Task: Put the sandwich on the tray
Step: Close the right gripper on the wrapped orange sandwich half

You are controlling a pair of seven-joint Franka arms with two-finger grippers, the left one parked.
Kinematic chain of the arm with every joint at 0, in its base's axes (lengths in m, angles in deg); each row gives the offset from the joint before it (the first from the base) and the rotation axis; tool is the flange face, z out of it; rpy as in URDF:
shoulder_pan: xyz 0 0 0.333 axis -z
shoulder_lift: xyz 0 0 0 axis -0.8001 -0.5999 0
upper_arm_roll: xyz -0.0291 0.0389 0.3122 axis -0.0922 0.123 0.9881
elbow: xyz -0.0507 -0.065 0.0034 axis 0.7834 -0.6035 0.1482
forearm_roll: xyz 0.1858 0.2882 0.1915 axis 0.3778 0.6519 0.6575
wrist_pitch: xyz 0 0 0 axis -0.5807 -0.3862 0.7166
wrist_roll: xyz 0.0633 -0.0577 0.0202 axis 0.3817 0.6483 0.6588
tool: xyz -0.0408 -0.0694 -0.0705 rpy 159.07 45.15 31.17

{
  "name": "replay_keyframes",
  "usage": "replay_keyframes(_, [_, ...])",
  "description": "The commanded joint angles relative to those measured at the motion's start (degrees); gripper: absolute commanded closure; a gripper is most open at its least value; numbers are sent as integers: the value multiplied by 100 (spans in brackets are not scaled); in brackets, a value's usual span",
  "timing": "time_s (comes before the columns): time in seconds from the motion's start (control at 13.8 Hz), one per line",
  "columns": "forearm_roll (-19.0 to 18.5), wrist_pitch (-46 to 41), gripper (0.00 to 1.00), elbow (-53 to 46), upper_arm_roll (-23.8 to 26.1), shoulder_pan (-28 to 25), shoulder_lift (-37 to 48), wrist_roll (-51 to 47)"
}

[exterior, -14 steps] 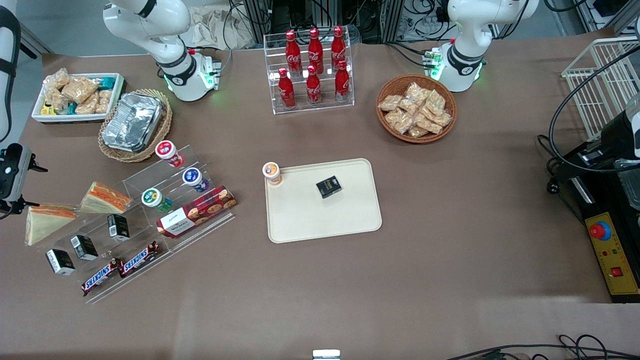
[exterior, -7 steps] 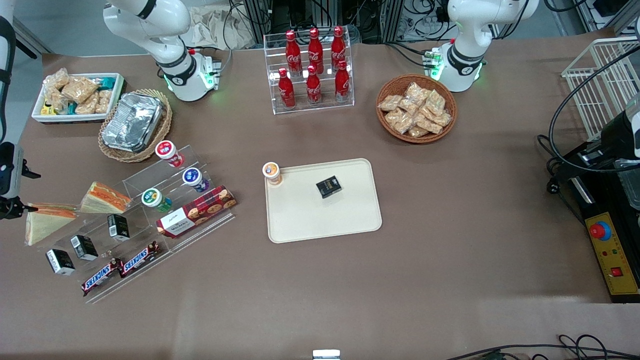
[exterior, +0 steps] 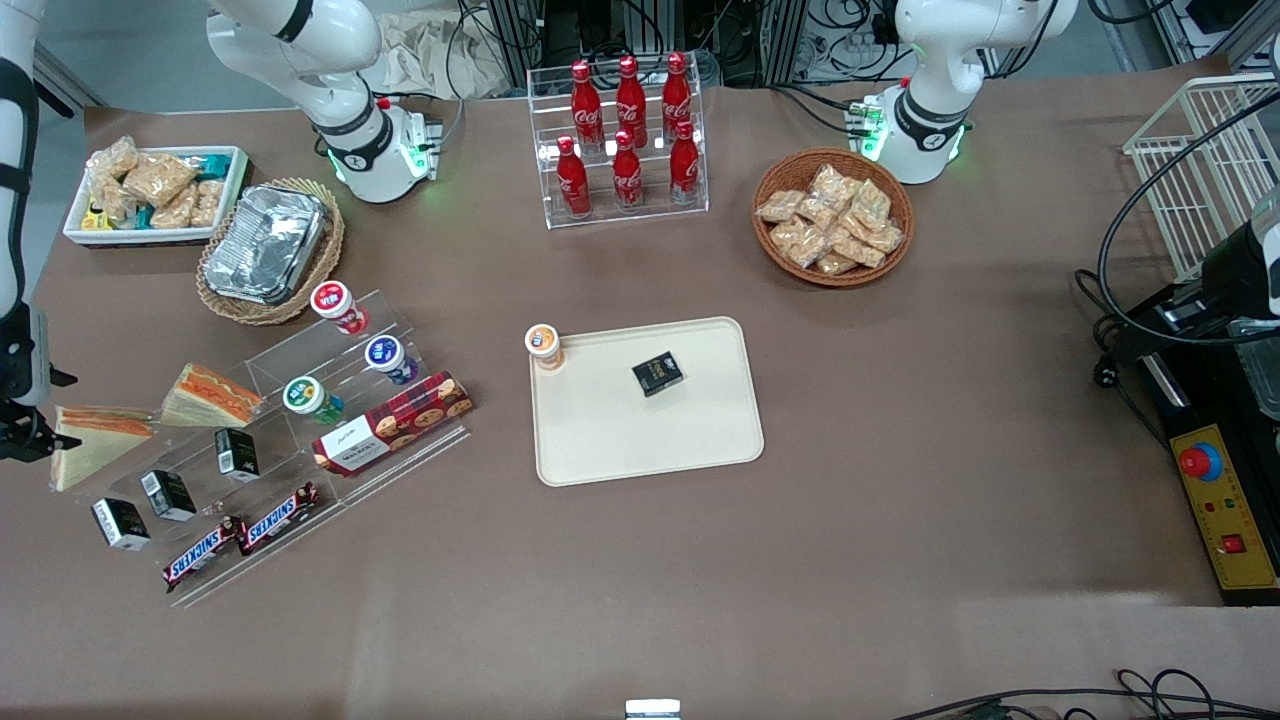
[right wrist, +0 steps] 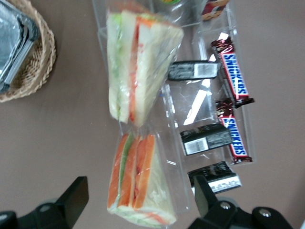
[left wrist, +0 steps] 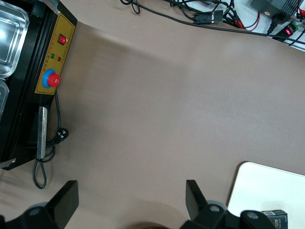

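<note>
The sandwich (exterior: pixel 88 447) is a wrapped white-bread wedge with red-orange and green filling along its edge. It lies on the table at the working arm's end, beside a clear acrylic stand. In the right wrist view the sandwich (right wrist: pixel 136 183) lies between and below my open fingers. My gripper (exterior: pixel 22 435) hovers well above the sandwich, open and empty, and it also shows in the right wrist view (right wrist: pixel 140 202). The cream-beige tray (exterior: pixel 640 450) lies mid-table, and its corner shows in the left wrist view (left wrist: pixel 271 191).
The twin wedge (exterior: pixel 210 395) with the orange-striped face lies beside the sandwich. The acrylic stand (exterior: pixel 300 440) holds cups, black boxes, Snickers bars and a cookie box. A foil tray (exterior: pixel 268 250) in a wicker basket is close by. An orange-lidded cup (exterior: pixel 542 345) and a black box (exterior: pixel 657 373) sit on the tray.
My gripper has moved nearer to the front camera and now hovers well above the sandwich's edge. Nothing on the table has moved.
</note>
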Motion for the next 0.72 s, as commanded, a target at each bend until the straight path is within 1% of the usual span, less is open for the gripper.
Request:
replay_keyframes(0.0, [171,7,1,-167,10,229,-208,424])
replay_keyframes(0.29, [180,243,2,-132,19,282,-339,978])
replay_keyframes(0.51, [311,630,2,-123,28,291,-620,1014])
replay_keyframes(0.58, [459,761,8,-123,28,334,-751,1110])
replay_keyframes(0.65, [635,824,23,-123,28,361,-840,1276])
